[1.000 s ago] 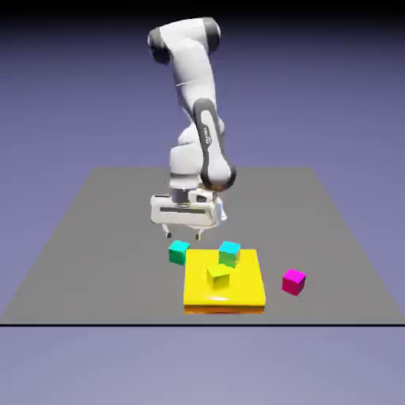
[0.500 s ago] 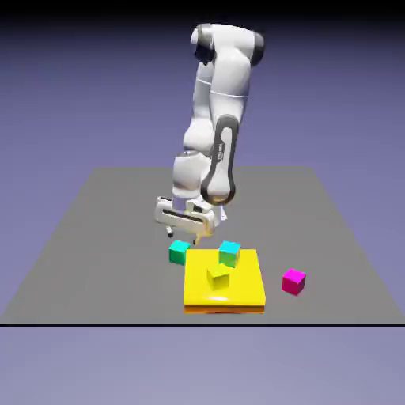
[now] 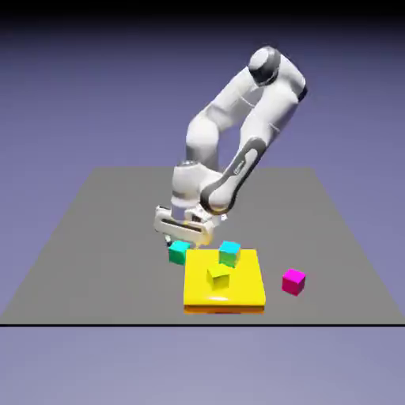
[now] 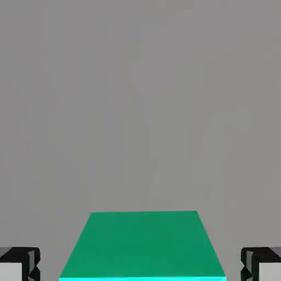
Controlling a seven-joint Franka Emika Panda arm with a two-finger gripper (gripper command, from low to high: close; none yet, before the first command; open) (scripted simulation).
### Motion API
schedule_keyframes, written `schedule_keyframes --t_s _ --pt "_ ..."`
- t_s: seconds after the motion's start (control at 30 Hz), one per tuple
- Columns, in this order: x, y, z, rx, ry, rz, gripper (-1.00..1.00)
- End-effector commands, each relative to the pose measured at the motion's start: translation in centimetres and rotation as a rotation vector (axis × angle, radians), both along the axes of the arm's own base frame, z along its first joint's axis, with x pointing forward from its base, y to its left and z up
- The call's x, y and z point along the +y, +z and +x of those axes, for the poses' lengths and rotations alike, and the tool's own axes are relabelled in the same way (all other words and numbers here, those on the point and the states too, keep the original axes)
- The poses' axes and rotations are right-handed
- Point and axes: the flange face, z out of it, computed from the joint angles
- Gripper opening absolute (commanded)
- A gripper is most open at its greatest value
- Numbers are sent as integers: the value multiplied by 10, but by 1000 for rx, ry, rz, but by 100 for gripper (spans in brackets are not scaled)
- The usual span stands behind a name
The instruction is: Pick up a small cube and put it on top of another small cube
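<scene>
Looking wide open, the pincer (image 4: 140,263) has the teal cube (image 4: 144,244) sitting between its tips at bottom center of the hand view, gaps both sides. Only the exterior view gets the magenta cube (image 3: 293,282), lower right on the desk (image 3: 103,261), and the yellow slab (image 3: 237,289), lower middle.

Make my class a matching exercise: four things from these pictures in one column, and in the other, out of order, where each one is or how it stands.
Things
1. magenta cube
2. yellow cube
3. green cube
4. gripper

Places and states
A. on top of the yellow block
B. open, its fingertips apart
C. on the table, to the exterior view's right of the yellow block
D. between the two fingertips in the hand view, touching neither

Right pairs
1-C, 2-A, 3-D, 4-B
</scene>
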Motion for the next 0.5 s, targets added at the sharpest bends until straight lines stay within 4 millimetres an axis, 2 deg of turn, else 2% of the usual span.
schedule_keyframes --t_s 0.0,0.13,0.17,0.47 --pt "-1 -1 1 -7 4 0 0" --pt "-4 -5 7 -31 19 2 0" --pt "-4 -5 7 -31 19 2 -100" --pt "3 6 -4 22 -9 0 -100"
